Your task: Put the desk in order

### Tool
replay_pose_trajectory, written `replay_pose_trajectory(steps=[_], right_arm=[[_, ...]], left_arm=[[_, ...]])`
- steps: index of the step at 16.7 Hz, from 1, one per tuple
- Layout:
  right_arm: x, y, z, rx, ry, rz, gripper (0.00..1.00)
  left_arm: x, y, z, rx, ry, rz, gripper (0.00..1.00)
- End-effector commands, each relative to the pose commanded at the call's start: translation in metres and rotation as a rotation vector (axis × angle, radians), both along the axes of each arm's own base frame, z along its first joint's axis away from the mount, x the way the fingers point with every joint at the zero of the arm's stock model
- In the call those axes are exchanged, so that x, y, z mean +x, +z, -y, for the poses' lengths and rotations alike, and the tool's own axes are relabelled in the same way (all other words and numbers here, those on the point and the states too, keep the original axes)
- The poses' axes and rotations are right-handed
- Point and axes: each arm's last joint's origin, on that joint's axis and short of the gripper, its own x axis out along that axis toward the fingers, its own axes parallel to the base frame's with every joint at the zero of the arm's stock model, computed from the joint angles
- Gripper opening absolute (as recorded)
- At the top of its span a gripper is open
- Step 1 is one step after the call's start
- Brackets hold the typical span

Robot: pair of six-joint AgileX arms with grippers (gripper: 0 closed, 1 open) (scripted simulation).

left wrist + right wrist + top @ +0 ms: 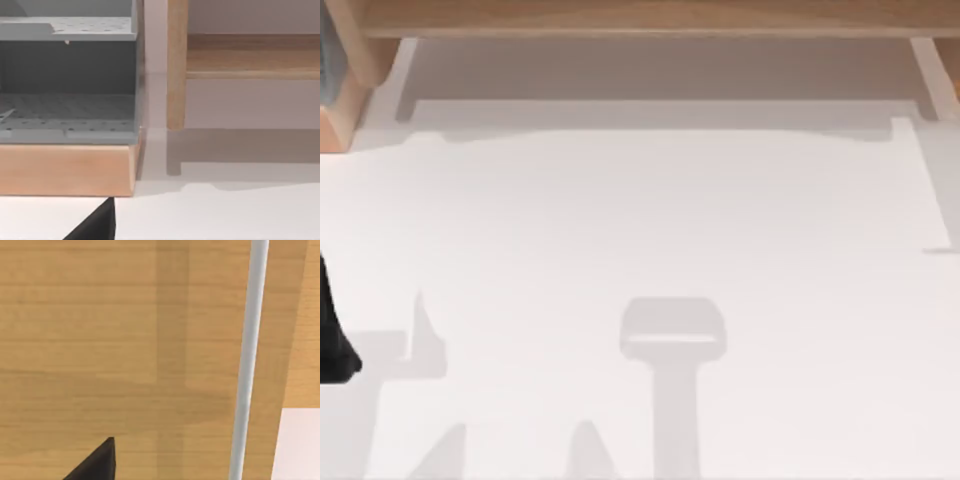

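- Desk (650,230): its white top spreads across most of the top view, with the light-brown wooden shelf (650,18) running along the far edge. No loose item lies on the white surface that you can see, so judge first what is left to tidy before you commit to any reach.
- Left gripper (335,335): you see it as a dark shape at the left edge of the top view, low over the desk. A black fingertip (97,222) pokes into the left wrist view, but you cannot tell how far the pincer is open or whether it has hold of anything.
- Right gripper: one dark fingertip (97,460) shows in the right wrist view against a wooden panel (120,340); again, you cannot tell its opening or any load.
- Grey tray (67,85): a perforated, tiered organiser sits on a wooden block (65,170) just ahead of the left wrist camera. If something belongs there, approach level and slowly.
- Obstacles: the wooden upright (176,65) stands just beside the tray, and a pale rod (250,355) crosses the right wrist view near that arm. Keep your swings clear of both, and of the shelf overhead.
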Motion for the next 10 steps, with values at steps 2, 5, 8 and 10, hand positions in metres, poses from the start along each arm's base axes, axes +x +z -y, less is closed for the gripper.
replay_pose_trajectory(steps=[2, 5, 8, 10], right_arm=[[0.0, 0.0, 0.0, 0.0, 0.0, 0.0, 1.0], [0.0, 0.001, 0.002, -0.002, -0.006, 0.003, 1.0], [0.009, 0.0, 0.001, 0.0, 0.0, 0.0, 1.0], [0.02, 0.0, 0.001, 0.0, 0.0, 0.0, 1.0]], left_arm=[[0.0, 0.0, 0.0, 0.0, 0.0, 0.0, 1.0], [0.0, 0.0, 0.0, 0.0, 0.0, 0.0, 1.0], [0.0, 0.0, 0.0, 0.0, 0.0, 0.0, 1.0], [0.0, 0.0, 0.0, 0.0, 0.0, 0.0, 1.0]])
